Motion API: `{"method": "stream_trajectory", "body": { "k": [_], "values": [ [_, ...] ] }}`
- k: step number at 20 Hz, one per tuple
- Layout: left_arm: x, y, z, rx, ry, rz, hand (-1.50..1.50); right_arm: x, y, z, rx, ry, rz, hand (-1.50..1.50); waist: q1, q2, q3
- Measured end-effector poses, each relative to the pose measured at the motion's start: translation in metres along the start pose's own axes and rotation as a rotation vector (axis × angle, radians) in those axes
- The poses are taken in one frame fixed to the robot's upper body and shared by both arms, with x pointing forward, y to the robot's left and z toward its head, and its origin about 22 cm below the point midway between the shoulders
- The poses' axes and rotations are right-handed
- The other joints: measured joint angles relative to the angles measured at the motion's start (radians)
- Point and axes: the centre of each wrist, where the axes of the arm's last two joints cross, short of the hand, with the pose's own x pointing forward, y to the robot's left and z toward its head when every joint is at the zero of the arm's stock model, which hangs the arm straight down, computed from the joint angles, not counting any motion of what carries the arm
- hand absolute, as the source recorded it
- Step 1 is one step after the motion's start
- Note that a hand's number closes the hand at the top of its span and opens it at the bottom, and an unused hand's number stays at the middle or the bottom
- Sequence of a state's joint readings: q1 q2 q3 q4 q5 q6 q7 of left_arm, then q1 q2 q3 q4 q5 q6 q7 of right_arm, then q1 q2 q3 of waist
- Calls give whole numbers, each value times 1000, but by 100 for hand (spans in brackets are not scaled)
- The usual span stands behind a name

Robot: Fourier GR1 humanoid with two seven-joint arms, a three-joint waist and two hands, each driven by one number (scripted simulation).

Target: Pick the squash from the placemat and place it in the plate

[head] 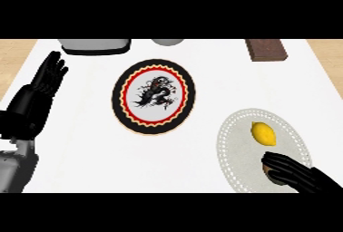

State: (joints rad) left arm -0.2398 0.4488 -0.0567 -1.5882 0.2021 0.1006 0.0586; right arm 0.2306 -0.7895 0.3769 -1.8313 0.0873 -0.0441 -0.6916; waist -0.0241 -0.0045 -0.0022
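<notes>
Right hand (295, 174) lay on the placemat (236, 131), fingers curled round something mostly hidden — yellow lemon (263, 133) just beyond, untouched. Left hand (36, 95) rested open at the table (80, 149) edge — plate (154, 96) between.

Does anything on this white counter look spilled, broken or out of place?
Nothing stands out. The small yellow lemon lies whole on the pale lacy round placemat; the black-and-red dragon plate sits flat, with nothing spilled.
</notes>
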Motion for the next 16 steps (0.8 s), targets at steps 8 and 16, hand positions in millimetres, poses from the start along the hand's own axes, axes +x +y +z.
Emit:
{"method": "stream_trajectory", "body": {
  "k": [8, 16],
  "values": [
    [7, 1, -2, -8, 3, -1, 0, 33, -56, 3, 287, 303, 354, -150, -1, -2, -3],
    [11, -3, -5, -25, -6, 6, 0, 52, -49, -16, 492, 517, 496, -150, 21, 4, 0]
  ]
}}
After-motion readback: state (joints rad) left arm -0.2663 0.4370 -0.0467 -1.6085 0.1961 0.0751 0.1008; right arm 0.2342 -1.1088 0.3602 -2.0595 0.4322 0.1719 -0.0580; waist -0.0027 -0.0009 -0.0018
